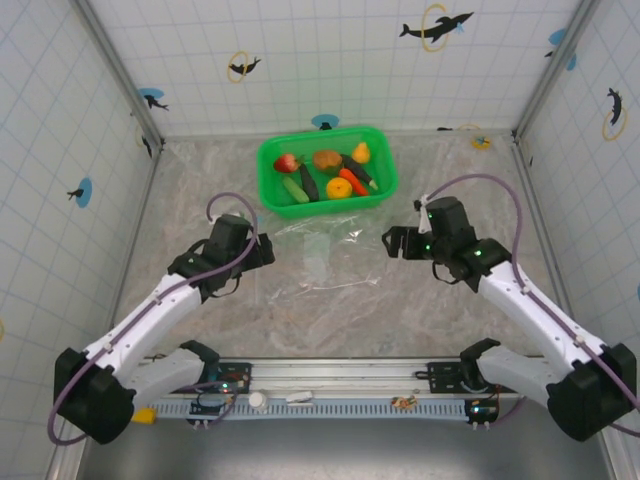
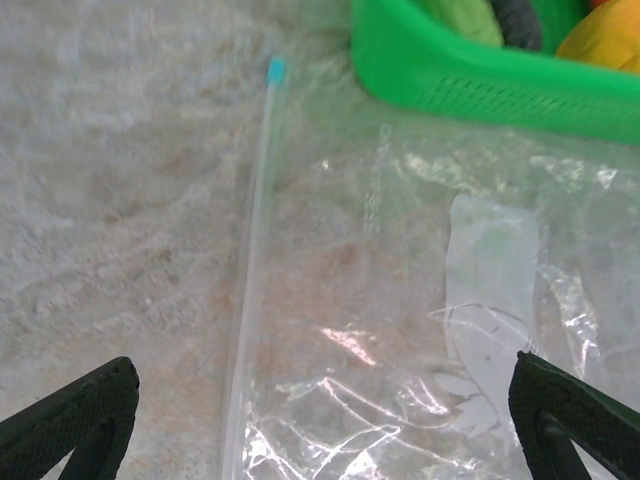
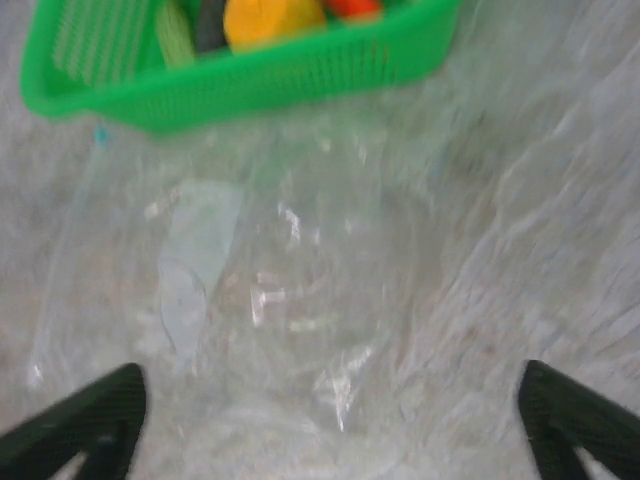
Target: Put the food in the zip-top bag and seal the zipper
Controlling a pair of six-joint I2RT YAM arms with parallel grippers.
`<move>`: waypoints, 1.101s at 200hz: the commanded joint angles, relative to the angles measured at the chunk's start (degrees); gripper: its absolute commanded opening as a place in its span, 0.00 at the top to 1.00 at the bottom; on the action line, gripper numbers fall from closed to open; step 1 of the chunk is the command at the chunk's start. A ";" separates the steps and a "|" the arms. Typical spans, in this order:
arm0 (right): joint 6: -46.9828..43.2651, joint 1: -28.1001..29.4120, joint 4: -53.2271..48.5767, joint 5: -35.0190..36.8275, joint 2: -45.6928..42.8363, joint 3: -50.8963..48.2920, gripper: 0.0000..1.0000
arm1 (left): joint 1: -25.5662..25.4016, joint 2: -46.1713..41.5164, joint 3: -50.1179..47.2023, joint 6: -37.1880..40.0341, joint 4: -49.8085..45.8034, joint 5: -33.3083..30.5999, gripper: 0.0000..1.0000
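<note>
The clear, crinkly thin-plastic zip-top bag (image 1: 318, 255) lies flat on the grey marbled table (image 1: 200, 185), btwn the two arms and just beside the near wall of the green mesh plastic basket (image 1: 268, 175). The food is all in the basket: red toy strawberry (image 1: 287, 163), brown potato-like piece (image 1: 327, 158), green cucumber (image 1: 295, 190), dark eggplant (image 1: 309, 183), round orange citrus (image 1: 339, 187), orange carrot (image 1: 354, 183).

Left gripper (image 2: 322, 400) hovers over the bag's left part w/ jaws spread wide, nothing btwn them. Right gripper (image 3: 330, 400) hovers over the bag's right part, jaws likewise spread and empty.

The zipper (image 2: 255, 230), a thin pale straight strip w/ a small blue end, runs along the bag's left edge, on the left arm's side.

Handling, as I judge it:
- The film is prob. very light, floppy and slick, so it will slide or bunch if pushed flat.
- The zipper strip is prob. the stiffest part, so that's the best hold. Pinch one lip there to lift the mouth, w/ the other arm pinning the bag's body.
- The toys look small, light, hard and smooth. Rounded ones may roll, so grip them across the narrow width.
</note>
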 commanded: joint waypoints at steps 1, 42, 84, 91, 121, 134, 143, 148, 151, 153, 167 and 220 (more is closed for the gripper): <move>2.03 -0.32 3.61 -8.60 3.60 -2.15 0.29 | 2.08 2.45 -0.90 -0.20 0.64 8.72 0.03; 2.76 -0.54 2.46 -10.12 16.06 0.84 0.43 | 5.11 4.55 -3.71 0.55 1.95 7.81 0.08; 2.21 -0.11 0.81 -13.04 24.39 6.69 0.56 | 16.76 5.51 -9.82 -0.97 9.62 16.71 0.18; 2.04 0.14 0.34 -13.57 25.24 7.72 0.56 | 17.89 5.90 -10.21 -0.70 11.12 17.85 0.19; 0.02 1.13 -3.23 -14.84 28.69 11.10 0.63 | 20.05 9.99 -11.63 0.16 21.05 28.53 0.25; -0.76 1.22 -4.66 -14.76 29.79 12.42 0.64 | 20.13 12.62 -11.59 0.75 23.72 31.24 0.28; -0.78 1.24 -4.87 -14.69 30.27 12.88 0.64 | 20.21 14.27 -11.66 1.12 25.33 32.66 0.31; -0.69 1.30 -4.88 -14.81 30.58 13.17 0.64 | 20.26 15.18 -11.65 1.36 26.17 33.40 0.33; -0.65 1.31 -4.89 -14.92 30.80 13.34 0.64 | 20.23 15.67 -11.60 1.47 26.61 33.75 0.34; -0.65 1.31 -4.92 -14.96 30.86 13.44 0.64 | 20.28 16.02 -11.57 1.59 26.79 33.99 0.35; -0.23 1.47 -4.91 -15.09 31.81 13.75 0.66 | 20.51 18.35 -11.06 2.76 27.40 34.62 0.39; -1.14 2.61 -5.85 -14.46 33.47 14.39 0.74 | 21.14 23.39 -8.30 5.53 28.22 38.30 0.74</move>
